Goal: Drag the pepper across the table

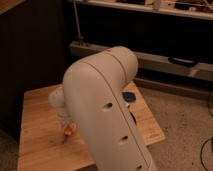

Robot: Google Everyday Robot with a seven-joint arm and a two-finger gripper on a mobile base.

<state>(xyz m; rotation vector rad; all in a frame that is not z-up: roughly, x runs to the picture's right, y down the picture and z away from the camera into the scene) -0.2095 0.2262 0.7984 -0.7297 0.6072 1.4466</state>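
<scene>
My large white arm (107, 115) fills the middle of the camera view and hides much of the light-wood table (40, 107). Below its left side, the gripper (66, 127) reaches down to the table top left of centre. A small piece of the orange pepper (68, 129) shows right at the gripper's tip, low against the wood, and the gripper is shut on it. The arm and the gripper hide the remainder of the pepper.
A small blue object (129, 96) lies on the table's right part, just beyond the arm. Dark shelving (150, 35) runs along the back. Speckled floor (185, 115) lies to the right of the table, whose front right corner (159, 136) is close to the arm.
</scene>
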